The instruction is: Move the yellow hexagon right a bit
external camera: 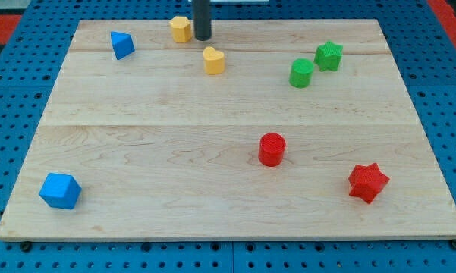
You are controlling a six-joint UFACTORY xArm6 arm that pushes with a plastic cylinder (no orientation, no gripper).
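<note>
The yellow hexagon (180,29) sits near the top edge of the wooden board, left of centre. My tip (202,37) stands just to the hexagon's right, almost touching it. A yellow heart-shaped block (214,60) lies a little below and to the right of the tip.
A blue triangular block (122,45) is at the top left and a blue cube-like block (61,190) at the bottom left. A green cylinder (301,73) and a green star (328,55) sit at the top right. A red cylinder (272,149) and a red star (367,182) lie lower right.
</note>
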